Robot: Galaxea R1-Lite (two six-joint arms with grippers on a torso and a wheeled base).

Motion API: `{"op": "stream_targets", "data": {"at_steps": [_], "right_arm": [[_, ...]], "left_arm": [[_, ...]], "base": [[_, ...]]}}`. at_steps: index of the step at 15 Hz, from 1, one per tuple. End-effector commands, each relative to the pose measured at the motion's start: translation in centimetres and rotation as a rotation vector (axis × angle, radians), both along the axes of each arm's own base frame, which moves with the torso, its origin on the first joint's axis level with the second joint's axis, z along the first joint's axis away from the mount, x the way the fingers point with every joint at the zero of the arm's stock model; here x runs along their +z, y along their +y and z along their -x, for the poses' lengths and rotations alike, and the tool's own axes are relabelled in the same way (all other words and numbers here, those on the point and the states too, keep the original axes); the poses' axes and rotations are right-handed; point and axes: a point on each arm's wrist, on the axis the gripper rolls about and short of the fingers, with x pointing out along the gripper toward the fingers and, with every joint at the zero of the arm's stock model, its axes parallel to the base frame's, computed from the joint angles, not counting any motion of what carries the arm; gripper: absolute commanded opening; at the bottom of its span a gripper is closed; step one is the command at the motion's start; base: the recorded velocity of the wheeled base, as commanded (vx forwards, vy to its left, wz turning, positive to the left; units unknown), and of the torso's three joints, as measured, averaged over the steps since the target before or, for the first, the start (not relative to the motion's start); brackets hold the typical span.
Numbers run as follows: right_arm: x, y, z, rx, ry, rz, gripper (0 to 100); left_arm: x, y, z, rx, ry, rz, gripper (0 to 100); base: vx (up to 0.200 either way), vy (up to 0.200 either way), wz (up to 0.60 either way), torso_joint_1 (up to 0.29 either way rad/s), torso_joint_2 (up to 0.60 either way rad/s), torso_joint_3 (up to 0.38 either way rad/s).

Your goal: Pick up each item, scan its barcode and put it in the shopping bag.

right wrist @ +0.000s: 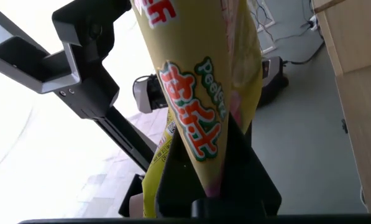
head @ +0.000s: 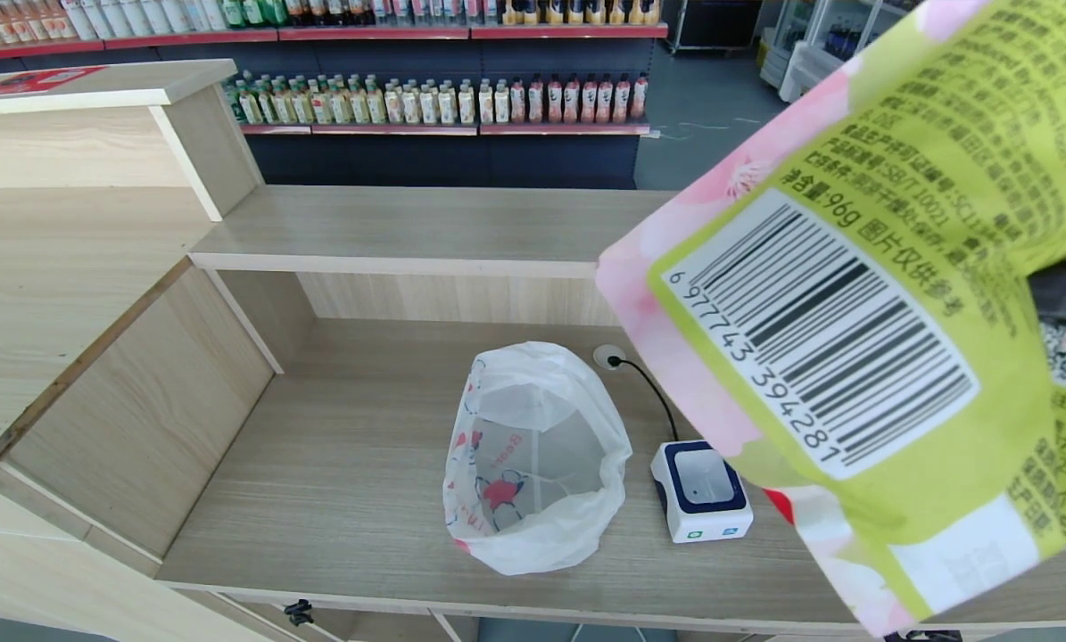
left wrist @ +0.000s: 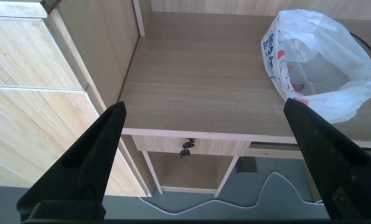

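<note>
Shop, checkout area. Red shelves (head: 568, 129) w/ rows of bottled drinks (head: 425, 102) at back; wood counter (head: 336, 481) w/ barcode scanner (head: 702, 492) & plastic shopping bag (head: 533, 464).

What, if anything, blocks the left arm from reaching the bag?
Probably nothing, so yes, it looks reachable. The left end effector is open and empty, the bag stands close by, and the counter between them is bare.

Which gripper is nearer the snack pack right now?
Right. The right gripper is shut on the pack, holding it raised at the robot's right. The left gripper hangs open and apart, in front of the counter, left of the bag.
</note>
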Motion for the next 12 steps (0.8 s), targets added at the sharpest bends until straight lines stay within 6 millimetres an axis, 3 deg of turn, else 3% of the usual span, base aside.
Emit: {"op": "stream_targets", "data": {"at_steps": [1, 6, 8, 11, 12], "right_arm": [[0.0, -0.1, 0.4, 0.011, -0.006, -0.002, 0], [0.2, -0.3, 0.1, -0.001, -0.028, -0.009, 0], [0.2, -1.2, -0.7, -0.061, -0.056, -0.016, 0], [0.2, -3.0, -2.5, -0.4, -0.238, -0.02, 0], [-0.5, -4.1, -3.2, -0.59, -0.3, 0.029, 0]], "left_arm": [[0.0, 0.0, 0.0, 0.0, 0.002, -0.002, 100], [0.0, 0.0, 0.0, 0.0, 0.0, 0.0, 100], [0.0, 0.0, 0.0, 0.0, 0.0, 0.0, 100], [0.0, 0.0, 0.0, 0.0, 0.0, 0.0, 100], [0.0, 0.0, 0.0, 0.0, 0.002, 0.0, 100]], "base": [[0.0, 0.0, 0.0, 0.0, 0.0, 0.0], [0.0, 0.0, 0.0, 0.0, 0.0, 0.0], [0.0, 0.0, 0.0, 0.0, 0.0, 0.0], [0.0, 0.0, 0.0, 0.0, 0.0, 0.0], [0.0, 0.0, 0.0, 0.0, 0.0, 0.0]]}}
